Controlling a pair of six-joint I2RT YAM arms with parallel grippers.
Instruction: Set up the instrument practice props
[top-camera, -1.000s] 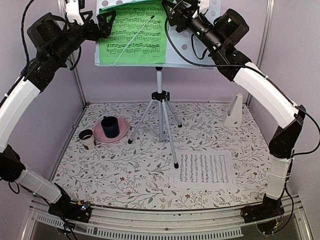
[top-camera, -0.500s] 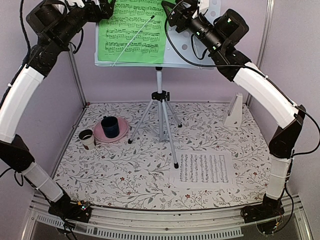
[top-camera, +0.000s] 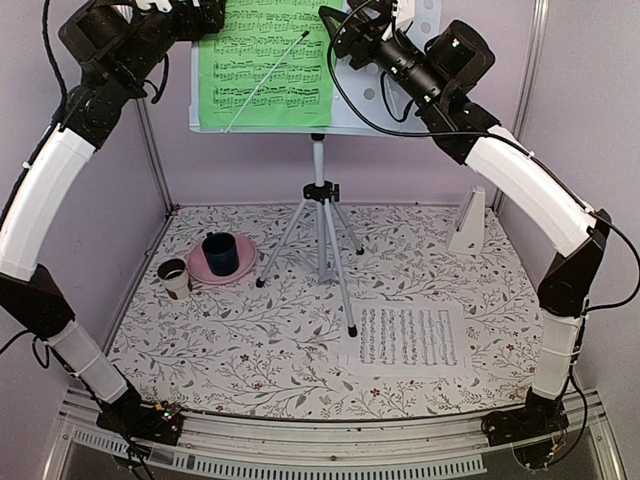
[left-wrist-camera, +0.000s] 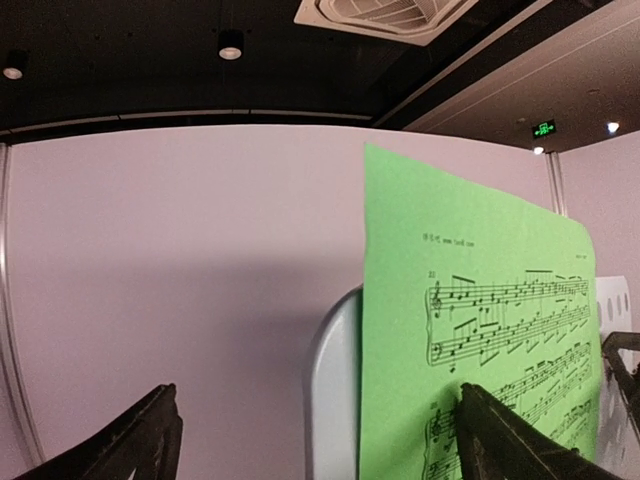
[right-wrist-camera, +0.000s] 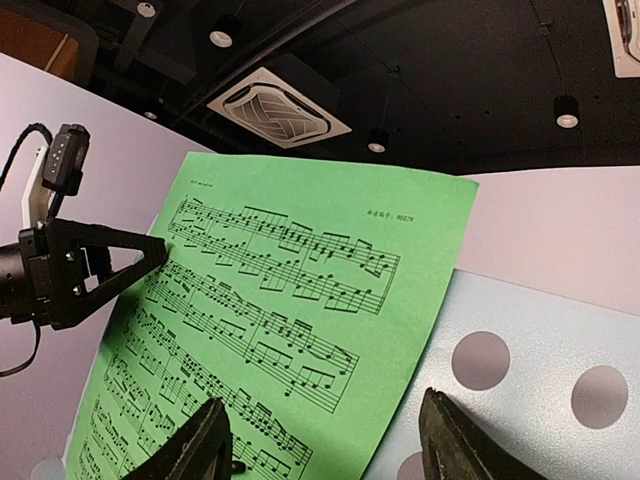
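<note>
Left fingers (left-wrist-camera: 135, 445) and right fingers (right-wrist-camera: 460, 440) both apart, flanking green sheet (top-camera: 265, 70) on stand (top-camera: 318, 190); paper likely light, floppy, slippery, so pinch a side edge.

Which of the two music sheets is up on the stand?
The green sheet, leaning on the music stand; the white sheet lies flat on the table.

The floral-patterned desk (top-camera: 250, 360) carries a tripod music stand (top-camera: 320, 230) at its middle. A white sheet of music (top-camera: 408, 337) lies flat near right and a metronome (top-camera: 468, 222) stands far right. A pink plate (top-camera: 200, 268) and a small white cup (top-camera: 175, 278) are at left.
</note>
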